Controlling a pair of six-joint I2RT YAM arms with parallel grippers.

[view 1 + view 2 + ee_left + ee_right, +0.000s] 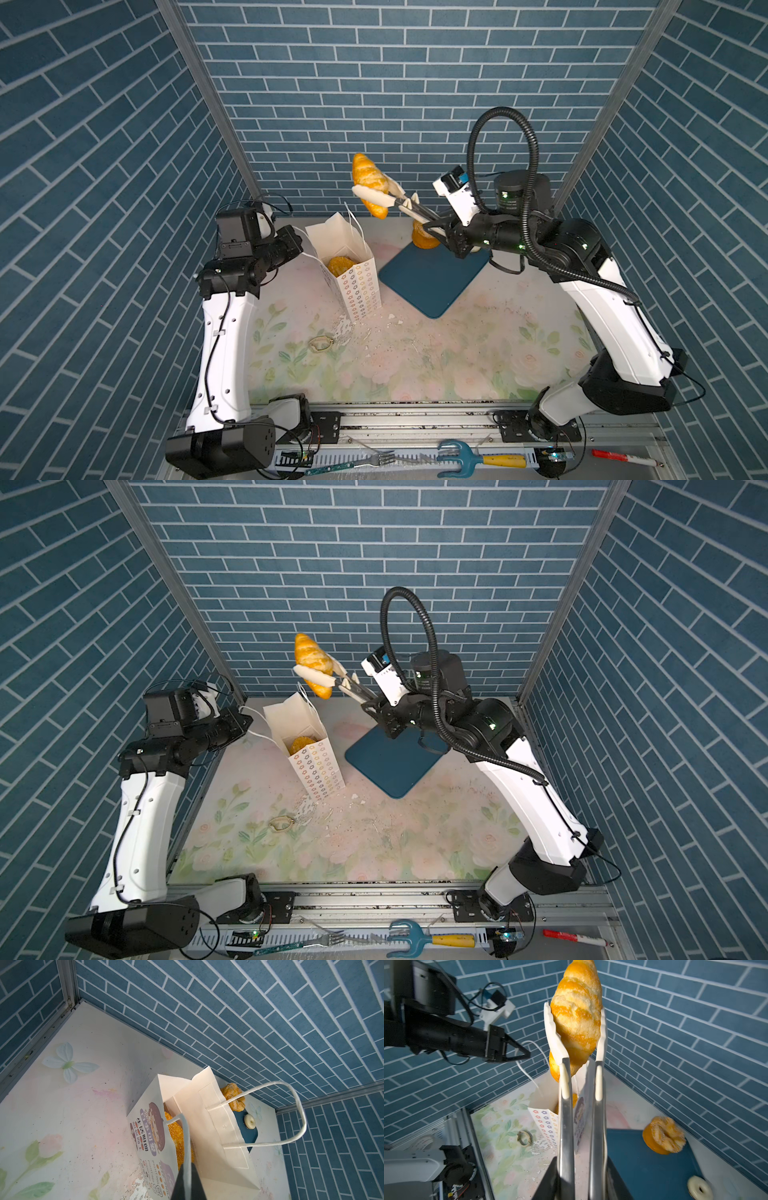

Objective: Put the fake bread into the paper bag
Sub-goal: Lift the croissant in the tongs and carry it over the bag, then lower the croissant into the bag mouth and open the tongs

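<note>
Two grippers are at work: the right gripper point(441, 231) is clamped on metal tongs point(409, 206), whose white tips pinch the croissant point(367, 178) in the air near the paper bag point(358, 287); the left gripper point(188, 1185) is closed on its cord handle point(186, 1136); the bag stands upright toward the table's point(478, 353) far left corner, a round bun point(338, 266) inside; a sugar-dusted cake point(663, 1135) and white ring point(699, 1189) lie on the teal tray point(432, 286).

Croissant point(365, 173): golden-orange, pale cream stripes. Bag point(359, 286): white, side covered in rows of small coloured rings; front has purple cartoon girl, dark lettering. Tray point(432, 282): plain dark teal. Bun point(663, 1135) on tray: orange, white dusting. Ring point(693, 1185): cream-white. Tongs point(565, 1118): silver arms, white tips. Walls point(374, 83): blue brick pattern, pale lines. Table point(457, 365): pale pink-green floral print.
</note>
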